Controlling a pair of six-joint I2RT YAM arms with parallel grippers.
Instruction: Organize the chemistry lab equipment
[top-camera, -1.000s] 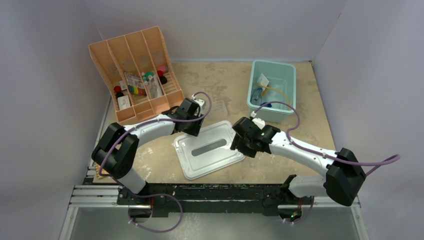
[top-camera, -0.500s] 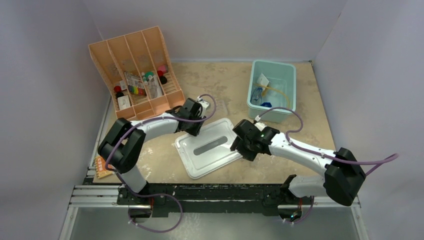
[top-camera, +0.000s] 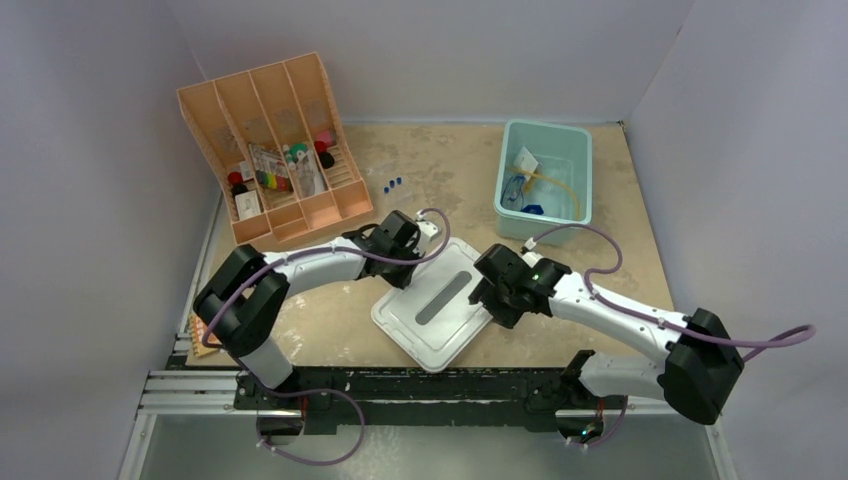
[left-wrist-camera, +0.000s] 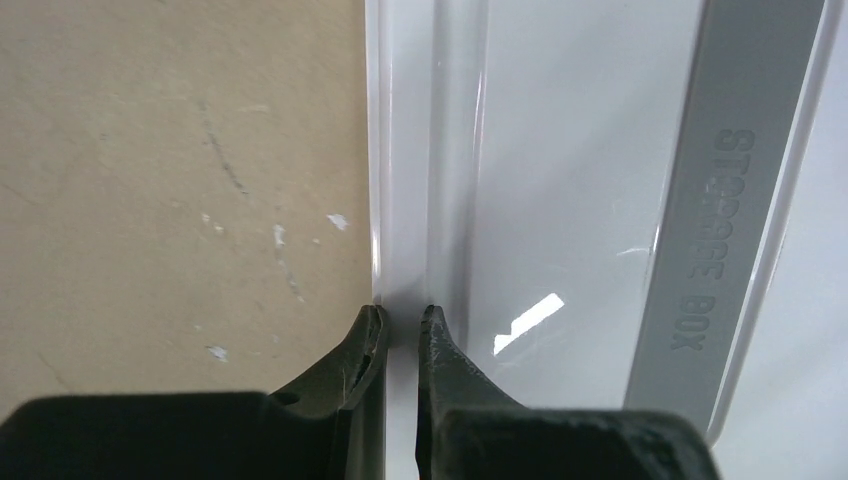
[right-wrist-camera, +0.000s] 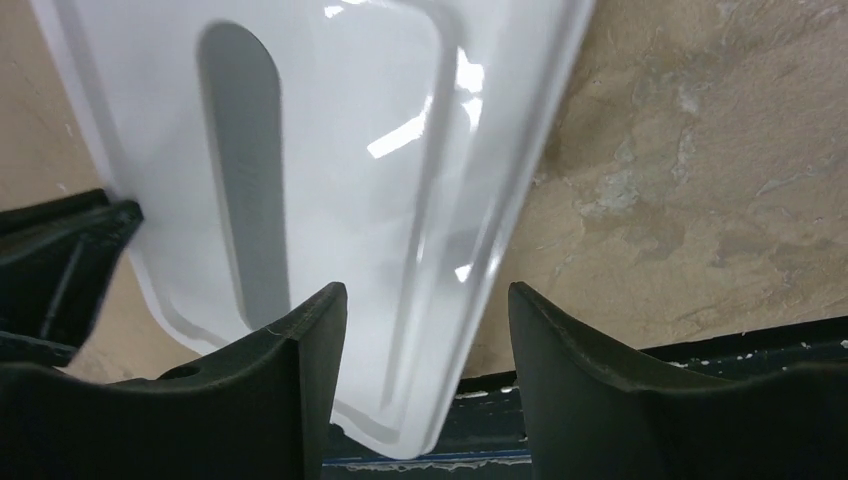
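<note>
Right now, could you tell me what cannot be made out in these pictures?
Top view: the items in the teal bin are too small and tangled to name.
Top view: the left arm covers part of the small packet.
Right wrist view: the right hand covers part of the lid.

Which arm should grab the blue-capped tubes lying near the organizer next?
Left, after releasing the lid. The blue-capped tubes lie just beyond the left gripper, on its side; the right gripper sits across the lid, farther off.
</note>
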